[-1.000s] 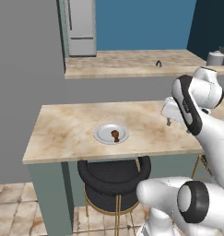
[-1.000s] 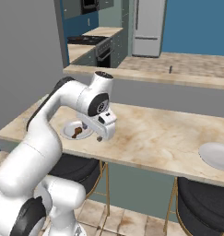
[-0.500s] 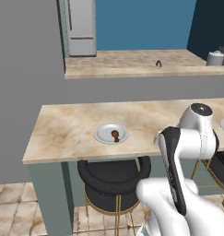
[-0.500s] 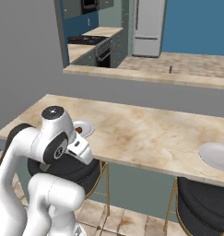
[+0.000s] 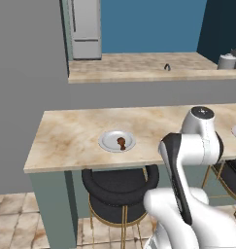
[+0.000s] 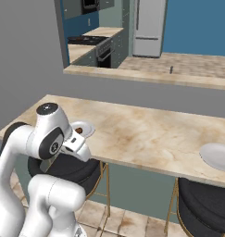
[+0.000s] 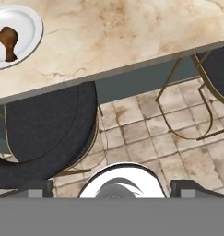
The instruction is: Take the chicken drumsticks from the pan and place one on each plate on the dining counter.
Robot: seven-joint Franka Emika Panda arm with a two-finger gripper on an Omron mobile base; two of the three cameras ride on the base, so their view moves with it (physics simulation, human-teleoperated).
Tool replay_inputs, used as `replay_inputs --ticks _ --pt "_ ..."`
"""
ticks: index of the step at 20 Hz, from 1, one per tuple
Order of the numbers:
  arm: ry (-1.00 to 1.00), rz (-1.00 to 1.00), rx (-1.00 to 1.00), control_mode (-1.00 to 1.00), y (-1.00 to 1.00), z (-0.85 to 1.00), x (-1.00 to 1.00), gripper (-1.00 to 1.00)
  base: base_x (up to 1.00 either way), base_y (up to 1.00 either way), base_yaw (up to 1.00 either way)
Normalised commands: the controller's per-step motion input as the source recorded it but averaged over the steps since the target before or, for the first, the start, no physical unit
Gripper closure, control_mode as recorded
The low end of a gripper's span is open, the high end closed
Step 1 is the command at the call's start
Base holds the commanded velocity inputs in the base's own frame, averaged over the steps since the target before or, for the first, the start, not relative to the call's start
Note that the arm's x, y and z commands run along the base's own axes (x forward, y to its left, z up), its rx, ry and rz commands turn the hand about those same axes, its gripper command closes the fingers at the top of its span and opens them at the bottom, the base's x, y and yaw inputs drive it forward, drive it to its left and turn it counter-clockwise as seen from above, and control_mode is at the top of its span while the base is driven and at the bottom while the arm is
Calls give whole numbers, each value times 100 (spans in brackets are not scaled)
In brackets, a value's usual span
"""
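Kitchen, rendered, with blue walls beyond; long marble counter (image 5: 71,136) in front. One drumstick (image 5: 122,142) lying on left plate (image 5: 109,141), near counter's front edge. Second plate (image 6: 218,156) bare, well apart to the right. Stool (image 7: 44,133) below left plate. Gripper (image 7: 111,189) pulled back over floor, jaws spread wide, nothing held. Next, probably: keep arm clear of counter edge.

Marble-patterned dining counter (image 5: 71,136), smooth
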Motion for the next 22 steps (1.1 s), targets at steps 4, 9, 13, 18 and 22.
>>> replay_inputs --ticks 4,9,13,18,22 --pt "0 0 0 100 0 0 0 -100 -19 -58 0" --pt "0 0 0 100 0 0 0 -100 -56 -99 0" --pt "0 0 0 100 0 0 0 -100 -96 -100 0" --pt "0 0 0 100 0 0 0 -100 -87 -97 0" --pt "0 0 0 100 0 0 0 -100 -15 -100 -4"
